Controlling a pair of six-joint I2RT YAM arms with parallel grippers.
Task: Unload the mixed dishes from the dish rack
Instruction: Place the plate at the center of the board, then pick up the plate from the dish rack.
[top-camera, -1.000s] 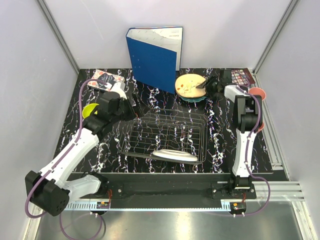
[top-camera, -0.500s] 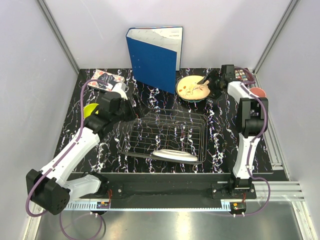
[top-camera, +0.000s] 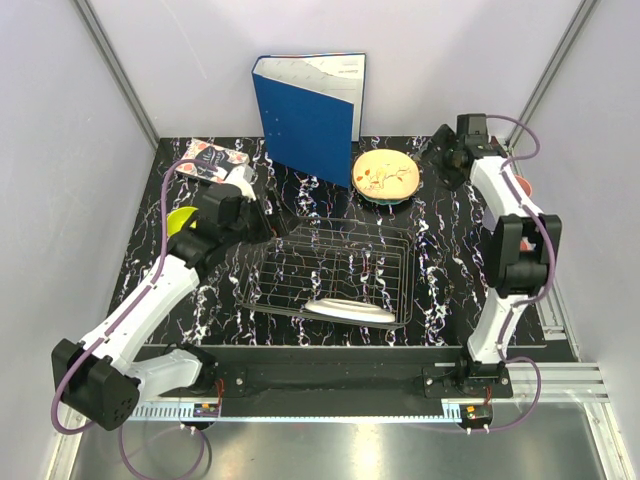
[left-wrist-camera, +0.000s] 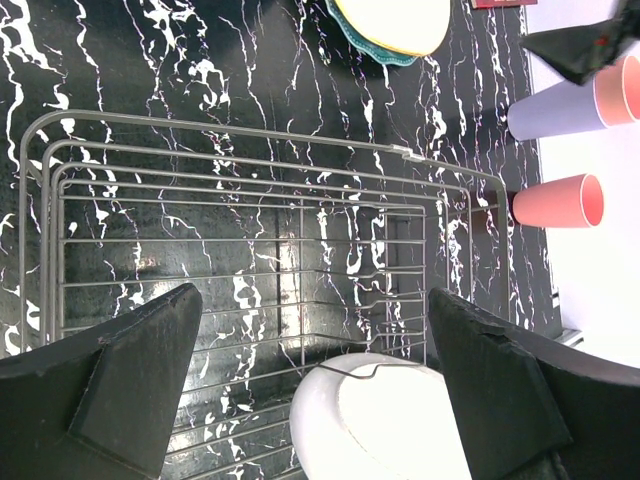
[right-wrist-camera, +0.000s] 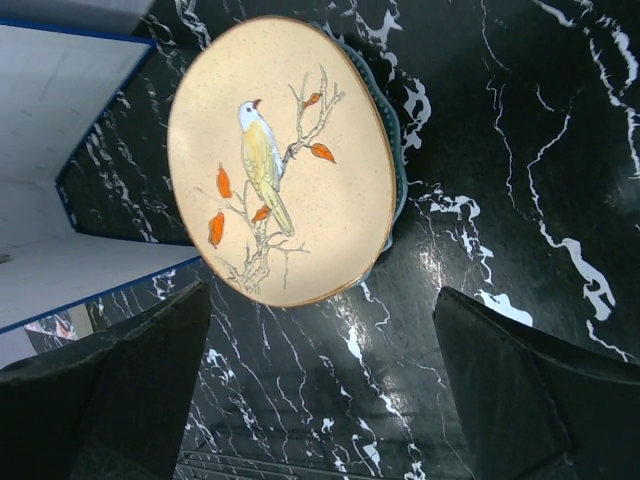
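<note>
Dish rack (top-camera: 335, 268), a low basket of dark wire, sits in the middle of a black marbled table (top-camera: 450, 290). A white plate (top-camera: 348, 310) lies in the rack's near end. Behind the rack, a cream plate (right-wrist-camera: 280, 160) painted with a bird and orange leaves rests on a teal plate (right-wrist-camera: 398, 190), just beside an upright blue binder (top-camera: 310, 115). A lavender cup (left-wrist-camera: 550, 110) and a pink cup (left-wrist-camera: 560, 200) are near the table's right edge. A yellow-green bowl (top-camera: 180, 220) shows at the left edge, partly hidden by the left arm. The left tool (left-wrist-camera: 315, 300) hovers over the rack, fingers spread wide, grasping nothing. The right tool (right-wrist-camera: 322, 292) hangs above the far right of the table beside the stacked plates, released, its fingers wide apart and touching nothing.
</note>
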